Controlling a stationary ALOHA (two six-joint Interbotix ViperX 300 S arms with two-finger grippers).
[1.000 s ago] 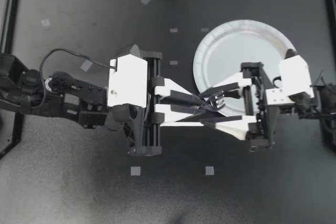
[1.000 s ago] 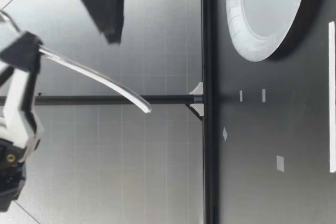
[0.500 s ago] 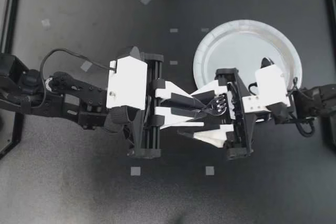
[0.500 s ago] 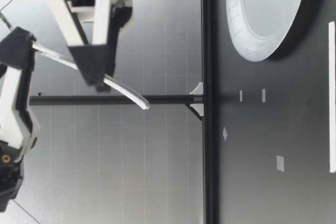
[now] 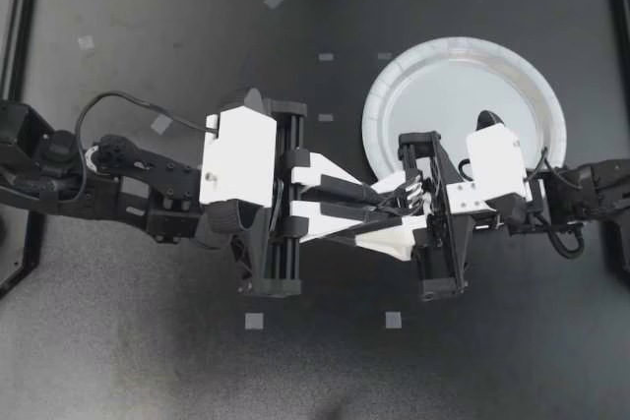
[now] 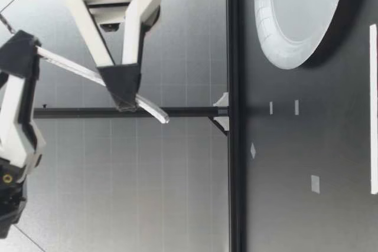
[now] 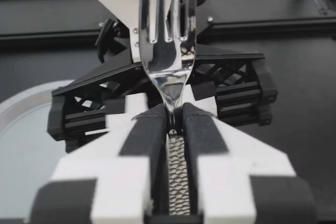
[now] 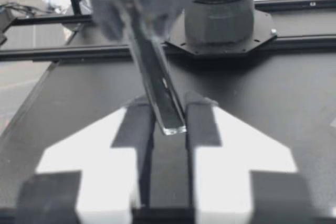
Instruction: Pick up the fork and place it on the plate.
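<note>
While my left tool (image 5: 372, 202) is clamped on the fork (image 5: 411, 187) at the neck, the big change in the last second is my right tool (image 5: 379, 213). It was sitting back over the plate (image 5: 463, 76) with its fingers spread wide. Now it's slid in and is closing around the handle end.

From the right wrist, the fork's end sits between the two pads (image 8: 202, 124), and as far as I can tell they're still closing on it. So right now both tools are at the same fork. It's up in the air, well above the table (image 5: 148, 361), just off the plate's rim on my left arm's side, and sloping down toward its free end in the low view.

My read is that this is a mid-air handover and it's nearly done. The left tool probably needs to let go next so the right one can carry the fork back over the plate. If the left hangs on while the right pulls, the fork could twist out.
</note>
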